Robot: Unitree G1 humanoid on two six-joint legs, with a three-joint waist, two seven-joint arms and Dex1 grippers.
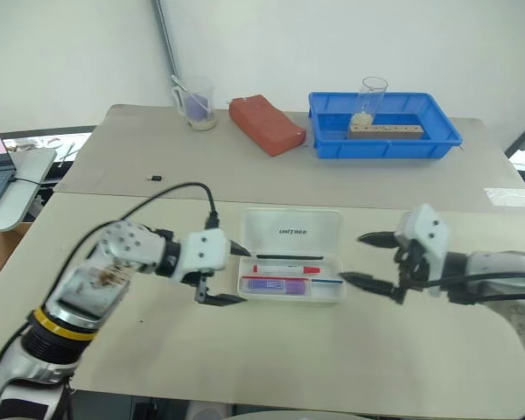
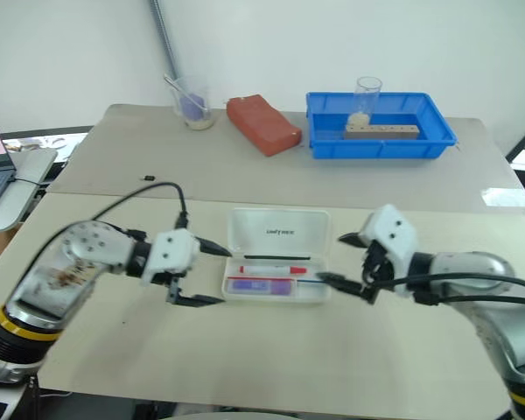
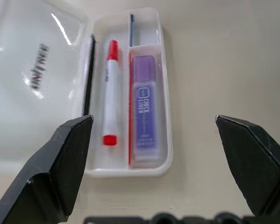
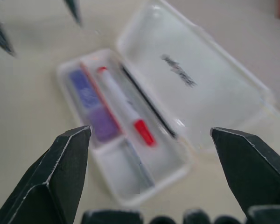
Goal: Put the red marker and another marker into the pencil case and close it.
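Pencil case (image 1: 290, 254) – lid open, you see it lying on the table (image 1: 245, 350) between both grippers | red marker (image 1: 285, 269) and purple highlighter (image 1: 277, 285) side by side inside | left gripper (image 1: 232, 274) – fingers spread, empty, just beside the case's left end | right gripper (image 1: 365, 259) spread, empty, near its right end

I see the pencil case (image 1: 292, 254) as translucent white, its lid printed with small black lettering. Inside it, the red marker (image 3: 110, 93) has a white barrel with a red cap and red end, and the purple highlighter (image 3: 144, 110) is lavender. The counter (image 1: 271, 350) is pale beige. At its far edge I make out a blue tray (image 1: 384, 125) and a brick-red block (image 1: 266, 124). Both end effectors have black fingers (image 3: 60, 163).
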